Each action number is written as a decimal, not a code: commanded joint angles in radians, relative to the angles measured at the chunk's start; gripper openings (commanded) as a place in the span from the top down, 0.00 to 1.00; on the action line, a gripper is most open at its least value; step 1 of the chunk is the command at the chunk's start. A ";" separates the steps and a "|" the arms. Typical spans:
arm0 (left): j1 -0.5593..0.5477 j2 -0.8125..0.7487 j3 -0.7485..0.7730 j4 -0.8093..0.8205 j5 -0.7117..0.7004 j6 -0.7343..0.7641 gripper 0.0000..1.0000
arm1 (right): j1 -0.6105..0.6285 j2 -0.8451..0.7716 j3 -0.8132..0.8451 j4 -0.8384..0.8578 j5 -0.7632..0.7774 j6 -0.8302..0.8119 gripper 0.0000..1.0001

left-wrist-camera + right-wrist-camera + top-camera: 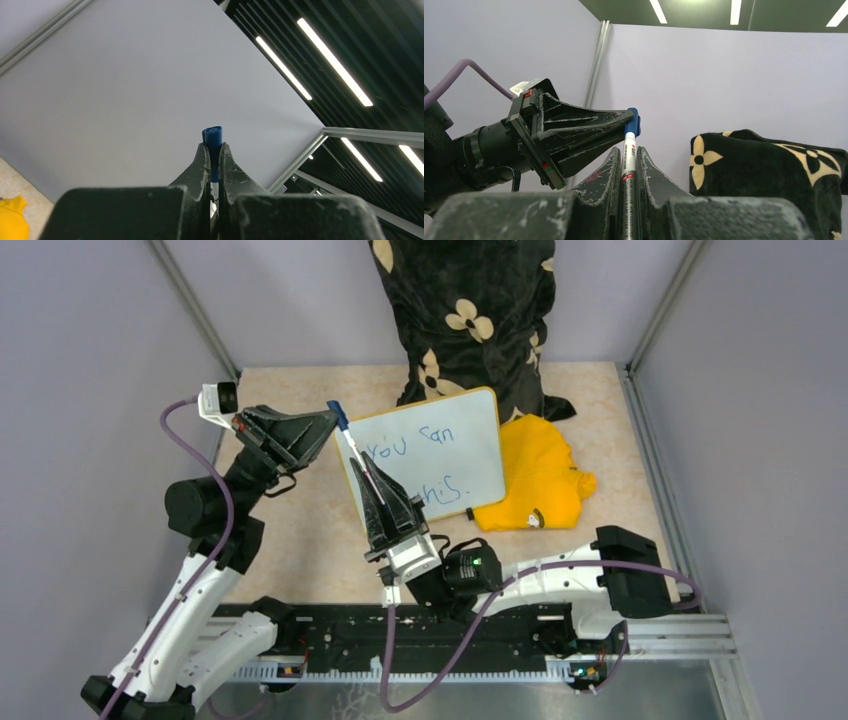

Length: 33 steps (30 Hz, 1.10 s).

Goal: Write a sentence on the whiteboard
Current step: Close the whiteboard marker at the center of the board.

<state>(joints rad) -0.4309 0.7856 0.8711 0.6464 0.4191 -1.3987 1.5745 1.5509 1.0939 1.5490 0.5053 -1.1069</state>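
Currently gripping the marker [628, 160] by its barrel with the right hand [372, 485], jaws clamped on it; pinching its blue cap [212, 136] tight in the left hand [328, 423]. Propped toward 1 o'clock from the right hand, leaning on a black floral cushion [470, 310]: the whiteboard [470, 430], bearing the sentence [412, 448] in blue, with a yellow cloth [540, 480] touching at its 4 o'clock. Probably light, stiff, glossy, and apt to slide on the counter [300, 530]. Best taken by the thin frame edges, never across fresh ink.
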 commanded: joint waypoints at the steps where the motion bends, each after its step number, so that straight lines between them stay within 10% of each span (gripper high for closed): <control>1: -0.033 0.013 -0.022 0.007 0.129 -0.009 1.00 | 0.002 -0.026 0.012 0.173 -0.119 0.098 1.00; 33: -0.106 0.078 -0.021 0.070 0.191 0.017 1.00 | -0.011 0.006 0.087 0.172 -0.134 0.209 1.00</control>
<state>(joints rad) -0.4778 0.8333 0.8688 0.7837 0.4191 -1.4261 1.5673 1.5330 1.1152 1.5505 0.4774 -0.9901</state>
